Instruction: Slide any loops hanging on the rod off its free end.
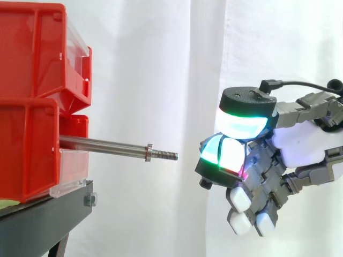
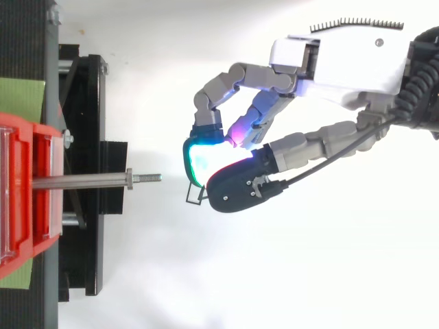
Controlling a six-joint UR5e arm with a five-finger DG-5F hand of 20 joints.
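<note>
Hand (image 1: 303, 144), black loop (image 2: 193, 197) between fingertips (image 2: 199, 154), near free end of rod (image 1: 102, 143)

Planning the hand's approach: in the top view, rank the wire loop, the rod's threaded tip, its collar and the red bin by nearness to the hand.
1. wire loop, pinched in the hand
2. threaded tip, at the free end
3. collar, just behind the tip
4. red bin, far left

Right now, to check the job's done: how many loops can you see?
1. A small dark loop is pinched at the hand's fingertips, just off the rod's free end. None hangs on the rod, and none looks hidden.
</note>
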